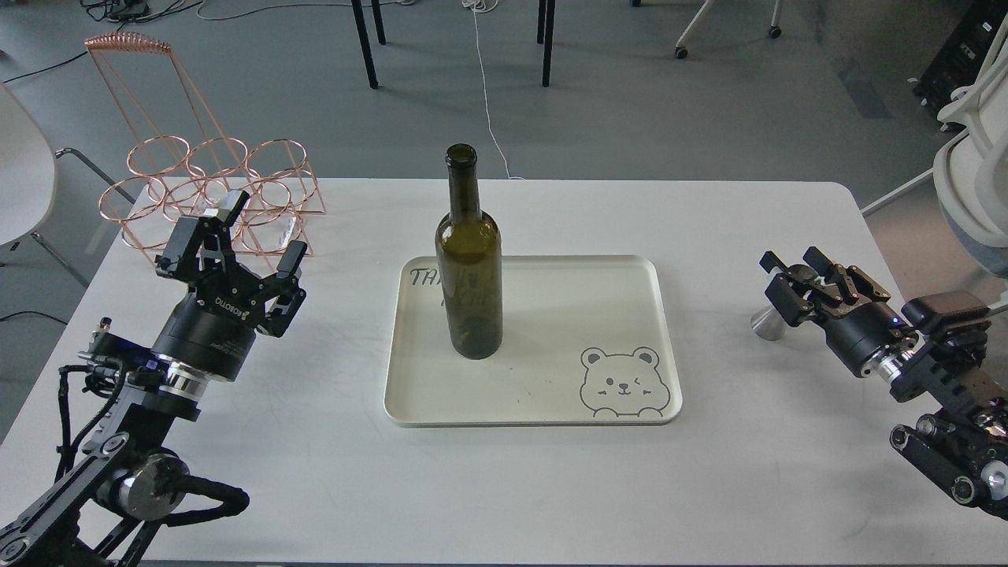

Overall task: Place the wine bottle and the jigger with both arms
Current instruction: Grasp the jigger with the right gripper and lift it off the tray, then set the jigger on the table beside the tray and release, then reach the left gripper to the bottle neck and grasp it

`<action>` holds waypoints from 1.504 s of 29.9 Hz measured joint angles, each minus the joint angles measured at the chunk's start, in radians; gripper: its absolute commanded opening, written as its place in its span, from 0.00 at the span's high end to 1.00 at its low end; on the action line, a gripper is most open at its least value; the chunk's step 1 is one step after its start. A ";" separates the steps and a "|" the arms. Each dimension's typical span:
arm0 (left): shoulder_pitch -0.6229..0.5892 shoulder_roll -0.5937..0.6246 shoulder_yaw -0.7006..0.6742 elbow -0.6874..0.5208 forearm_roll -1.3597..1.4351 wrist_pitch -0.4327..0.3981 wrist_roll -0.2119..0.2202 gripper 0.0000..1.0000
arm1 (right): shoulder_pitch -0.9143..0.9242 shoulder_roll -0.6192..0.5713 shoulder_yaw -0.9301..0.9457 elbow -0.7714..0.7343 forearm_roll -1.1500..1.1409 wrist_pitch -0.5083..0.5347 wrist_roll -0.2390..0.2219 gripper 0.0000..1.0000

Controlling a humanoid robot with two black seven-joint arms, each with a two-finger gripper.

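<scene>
Bottle: While the wine bottle [469, 260] stands upright on the left half of the cream tray [654, 346], nothing touches it, so we judge this half of the task as done.
Tray: it lies in the middle of the white surface [551, 488], with a bear drawing in its near right corner and some writing behind the bottle; we think it is the goal place for both things.
Left gripper: our left gripper [240, 236] hovers well to the left of the tray with its fingers spread and nothing between them.
Jigger: the jigger [773, 319] stands on the surface to the right of the tray, well apart from it, so it is not yet placed.
Right gripper: our right gripper [791, 283] is around the top part of the jigger; the fingers look apart, but we cannot tell if they already press on the steel.
Reason: each arm serves the thing on its own side, so the arms do not cross.
Rack: a copper wire rack [213, 189] stands behind the left gripper, at the far left corner.
</scene>
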 measured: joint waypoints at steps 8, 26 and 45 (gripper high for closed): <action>0.000 0.013 0.000 0.000 0.001 -0.034 -0.002 0.01 | -0.110 -0.252 -0.066 0.235 0.110 0.000 0.000 0.11; -0.102 0.196 0.000 -0.092 0.476 -0.041 -0.017 0.01 | -0.051 -0.501 -0.135 0.712 1.079 0.293 0.000 0.06; -0.620 0.292 0.313 -0.071 1.272 -0.031 -0.017 0.01 | 0.022 -0.455 -0.110 0.699 1.535 0.584 0.000 0.06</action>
